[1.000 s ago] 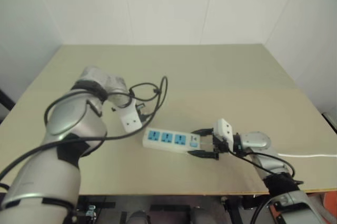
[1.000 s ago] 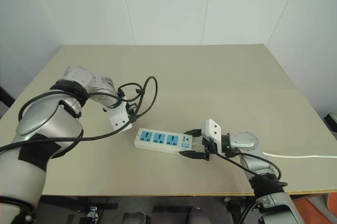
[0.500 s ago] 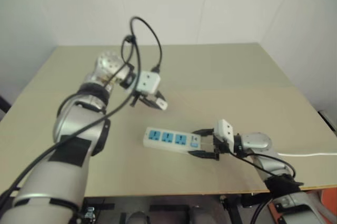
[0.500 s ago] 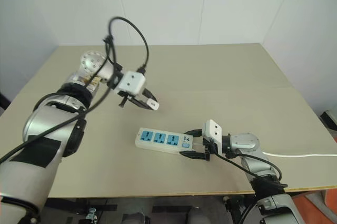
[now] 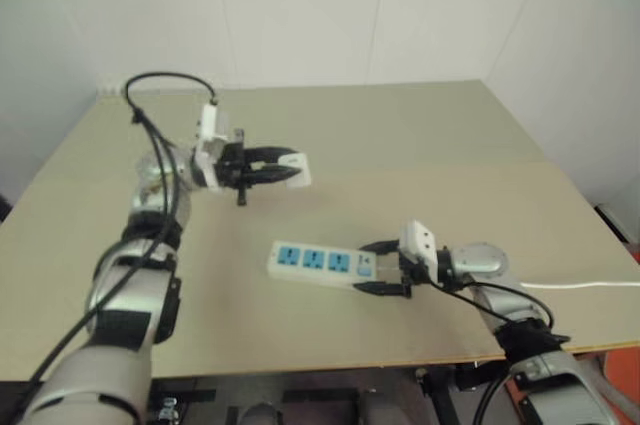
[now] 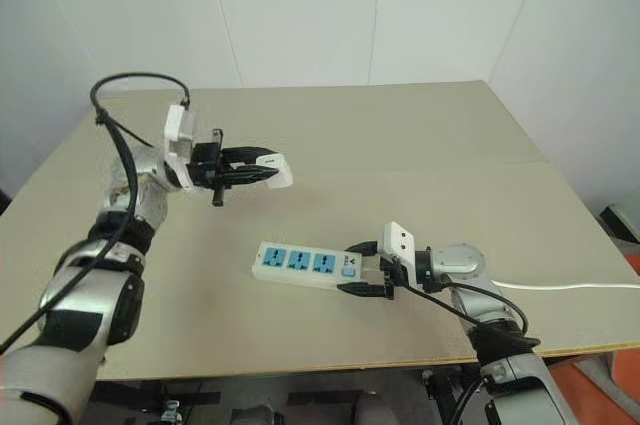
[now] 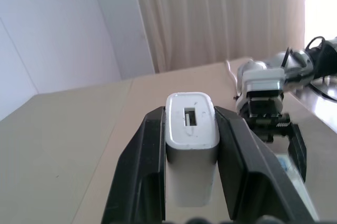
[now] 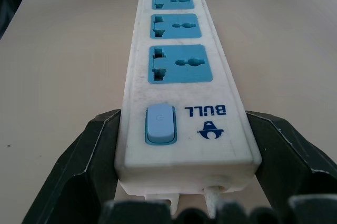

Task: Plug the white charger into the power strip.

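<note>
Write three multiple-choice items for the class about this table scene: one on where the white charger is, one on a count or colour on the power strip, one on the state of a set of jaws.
1. Where is the white charger?
A. Plugged into the strip
B. Held above the table in the left gripper
C. Lying at the far table edge

2. How many blue socket faces does the power strip have?
A. Two
B. Three
C. Five

3. What are the right gripper's jaws doing?
A. Gripping the switch end of the strip
B. Hanging open above the table
C. Holding the charger

Answers:
1 B, the left wrist view shows the charger clamped between the black fingers, away from the strip.
2 B, the right wrist view shows three blue faces in a row beyond the switch.
3 A, a black finger sits on each side of the strip's switch end.
</note>
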`<act>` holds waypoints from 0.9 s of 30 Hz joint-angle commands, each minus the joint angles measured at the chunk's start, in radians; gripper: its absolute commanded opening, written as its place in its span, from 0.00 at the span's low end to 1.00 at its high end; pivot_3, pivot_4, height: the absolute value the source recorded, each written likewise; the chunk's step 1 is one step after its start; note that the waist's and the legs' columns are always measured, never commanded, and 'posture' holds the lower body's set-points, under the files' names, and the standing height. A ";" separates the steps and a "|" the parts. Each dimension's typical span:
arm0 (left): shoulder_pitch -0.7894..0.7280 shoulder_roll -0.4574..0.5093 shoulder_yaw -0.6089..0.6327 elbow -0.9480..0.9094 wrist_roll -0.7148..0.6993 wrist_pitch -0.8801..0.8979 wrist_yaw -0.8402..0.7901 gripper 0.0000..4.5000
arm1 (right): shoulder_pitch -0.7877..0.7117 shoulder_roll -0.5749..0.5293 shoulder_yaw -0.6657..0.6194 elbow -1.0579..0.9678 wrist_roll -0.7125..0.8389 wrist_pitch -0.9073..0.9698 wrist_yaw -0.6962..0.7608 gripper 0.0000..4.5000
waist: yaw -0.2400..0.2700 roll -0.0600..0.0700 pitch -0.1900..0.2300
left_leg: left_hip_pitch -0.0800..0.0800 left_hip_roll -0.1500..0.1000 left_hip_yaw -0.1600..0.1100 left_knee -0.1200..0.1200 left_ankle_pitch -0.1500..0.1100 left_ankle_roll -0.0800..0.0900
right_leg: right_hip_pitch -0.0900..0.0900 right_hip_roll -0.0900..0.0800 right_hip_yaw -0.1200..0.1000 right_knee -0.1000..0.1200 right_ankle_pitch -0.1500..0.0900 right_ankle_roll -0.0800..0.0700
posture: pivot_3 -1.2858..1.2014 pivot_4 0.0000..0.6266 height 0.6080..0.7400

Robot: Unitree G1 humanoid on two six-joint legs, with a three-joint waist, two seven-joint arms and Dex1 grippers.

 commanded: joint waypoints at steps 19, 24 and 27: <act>0.349 0.079 -0.019 -0.592 -0.070 0.493 0.037 0.22 | -0.089 0.105 0.054 0.140 -0.039 -0.087 0.080 0.75 | -0.007 0.001 -0.002 | 0.013 0.005 0.003 -0.003 0.000 0.000 | 0.008 0.004 0.002 -0.002 0.000 0.000 | 0.52 0.24 1.00; 0.319 0.054 -0.033 -0.505 -0.017 0.402 -0.027 0.22 | -0.080 0.104 0.056 0.133 -0.043 -0.085 0.093 0.75 | -0.006 0.001 -0.002 | 0.012 0.005 0.003 -0.003 0.000 0.000 | 0.008 0.004 0.001 -0.004 0.000 -0.001 | 0.52 0.24 1.00; 0.311 0.046 -0.050 -0.471 -0.003 0.346 -0.039 0.22 | -0.077 0.099 0.057 0.134 -0.048 -0.086 0.096 0.75 | -0.005 0.001 -0.002 | 0.012 0.005 0.003 -0.002 0.000 0.000 | 0.008 0.004 0.001 -0.004 0.000 -0.001 | 0.52 0.24 1.00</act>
